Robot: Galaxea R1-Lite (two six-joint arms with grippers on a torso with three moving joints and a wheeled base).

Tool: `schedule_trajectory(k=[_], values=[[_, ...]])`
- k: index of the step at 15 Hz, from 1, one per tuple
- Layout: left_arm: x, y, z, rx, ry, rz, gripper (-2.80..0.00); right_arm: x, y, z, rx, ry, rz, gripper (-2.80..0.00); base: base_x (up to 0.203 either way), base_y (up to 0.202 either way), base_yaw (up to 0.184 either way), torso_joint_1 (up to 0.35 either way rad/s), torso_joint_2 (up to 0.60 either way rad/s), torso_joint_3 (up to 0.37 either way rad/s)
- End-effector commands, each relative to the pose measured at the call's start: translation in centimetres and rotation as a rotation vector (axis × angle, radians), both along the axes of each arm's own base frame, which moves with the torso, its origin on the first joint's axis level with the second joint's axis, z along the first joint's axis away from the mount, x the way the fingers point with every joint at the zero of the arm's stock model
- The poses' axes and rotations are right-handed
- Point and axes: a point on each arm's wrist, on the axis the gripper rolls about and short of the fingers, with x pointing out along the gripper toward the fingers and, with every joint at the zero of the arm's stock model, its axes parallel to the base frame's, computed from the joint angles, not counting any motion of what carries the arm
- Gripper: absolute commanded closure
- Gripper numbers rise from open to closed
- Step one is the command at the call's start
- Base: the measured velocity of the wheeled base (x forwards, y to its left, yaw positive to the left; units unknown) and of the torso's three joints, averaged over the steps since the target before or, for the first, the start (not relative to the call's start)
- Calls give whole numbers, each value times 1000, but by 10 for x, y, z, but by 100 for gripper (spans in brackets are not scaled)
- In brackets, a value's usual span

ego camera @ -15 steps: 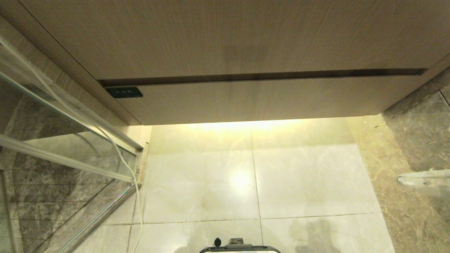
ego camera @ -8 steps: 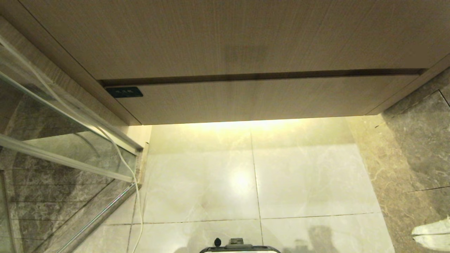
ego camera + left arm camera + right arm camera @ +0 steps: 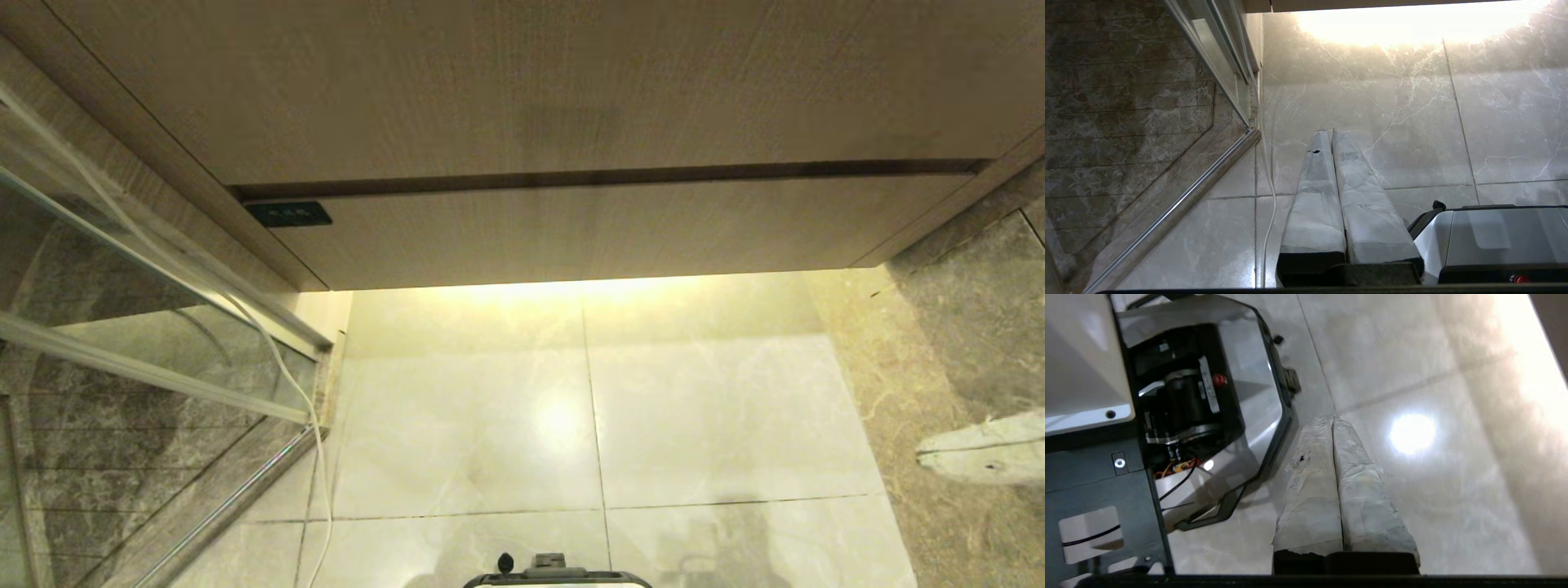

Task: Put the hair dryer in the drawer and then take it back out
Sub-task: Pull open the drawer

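We see the drawer point(image 3: 588, 233) pushed flush under the taller wood panel point(image 3: 539, 90), a dark label point(image 3: 288, 215) at its left end; the hair dryer shows in no view. Our right gripper point(image 3: 1333, 419) hangs over the pale floor tiles point(image 3: 465, 425) beside our base point(image 3: 1208, 400), jaws together and empty. Our left gripper point(image 3: 1329, 131), jaws pressed together, hangs near the glass shower partition point(image 3: 122, 327) and a white cord point(image 3: 314, 433) trailing down it.

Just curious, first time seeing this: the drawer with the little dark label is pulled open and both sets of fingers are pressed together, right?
Not quite. The head view shows the drawer shut, flush under the panel. Both the left fingers and the right fingers are indeed pressed together.
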Motion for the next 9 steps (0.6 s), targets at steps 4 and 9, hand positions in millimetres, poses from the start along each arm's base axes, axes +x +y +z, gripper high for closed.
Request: schedule_trajectory(k=[4, 9], values=[[0, 0, 0, 0, 1, 1, 0, 25, 19, 20, 169, 380, -519, 0, 0, 0, 0, 0, 0, 0], [0, 0, 0, 0, 1, 1, 0, 26, 75, 23, 217, 260, -669, 0, 0, 0, 0, 0, 0, 0]])
